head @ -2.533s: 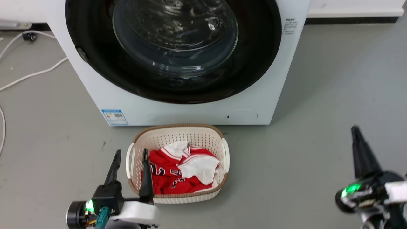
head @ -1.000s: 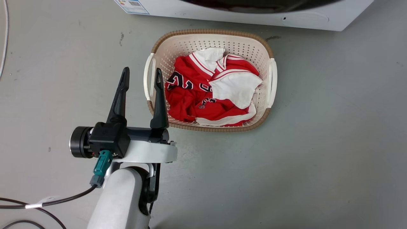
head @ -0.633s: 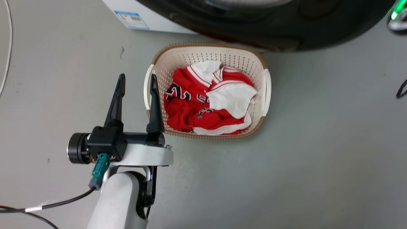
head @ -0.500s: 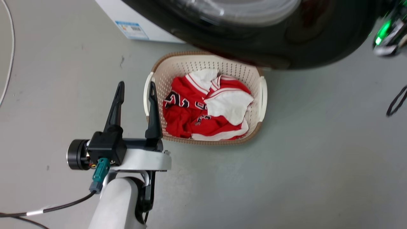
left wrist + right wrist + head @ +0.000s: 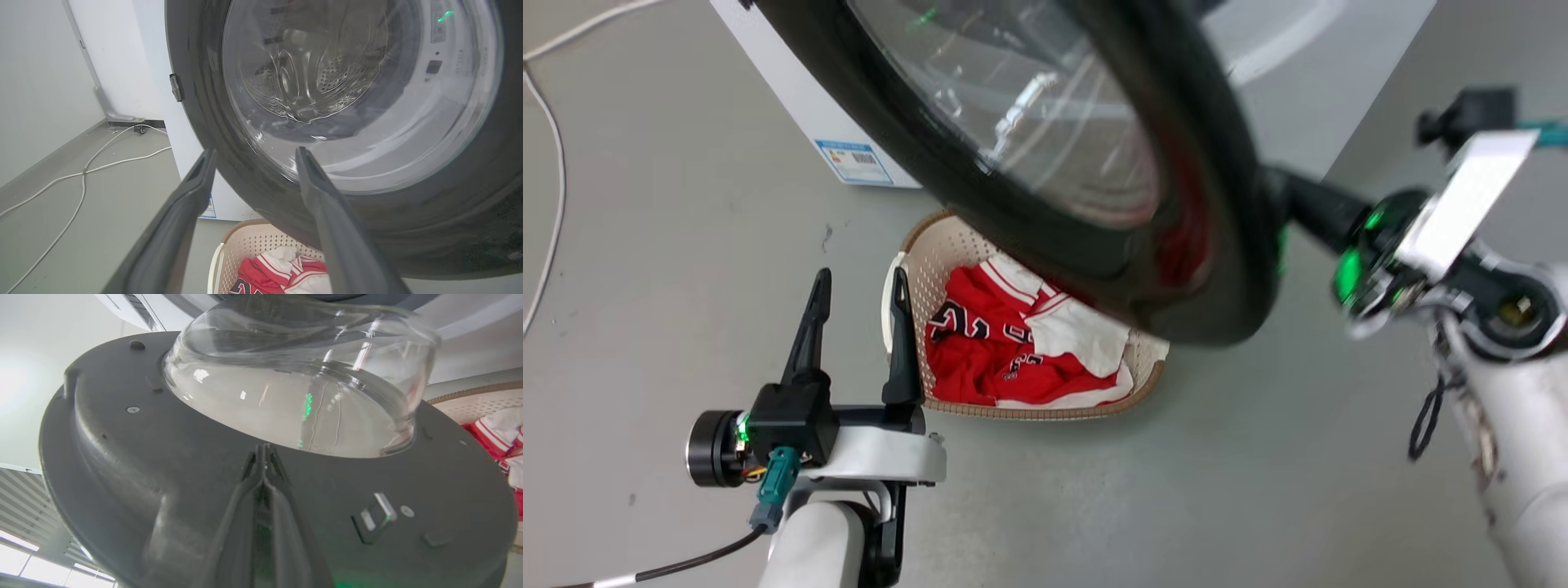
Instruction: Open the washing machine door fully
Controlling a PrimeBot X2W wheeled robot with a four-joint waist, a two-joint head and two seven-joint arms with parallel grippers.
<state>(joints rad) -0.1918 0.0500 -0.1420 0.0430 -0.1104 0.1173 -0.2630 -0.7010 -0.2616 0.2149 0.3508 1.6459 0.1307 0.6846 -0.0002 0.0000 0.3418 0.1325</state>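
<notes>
Nearest in the head view, the left end effector hangs idle above the floor, its two fingers wide apart with nothing between them, just beside the left rim of the laundry basket, which holds a red and white jersey. Above the basket, the washing machine door stands partway out from the washing machine, its free edge over the basket's far side. The right end effector reaches in behind that edge. In the right wrist view its fingers are pressed together and hold nothing, with the tips apparently resting on the dark inner ring just below the glass bowl and left of the latch.

The step in hand looks like carrying the door through the rest of its swing, roughly midway. To do it well, the right arm should push along an arc round the hinged left side, not in a straight line, so the closed tips neither skid on the smooth plastic nor ride up onto the glass. Nothing grips the door, so a moderate pace matters: a shove could send it off the fingers to bounce at its stop. The left end effector sits near the door's sweep and is best held low. Beyond, white cables trail over the floor beside the machine
</notes>
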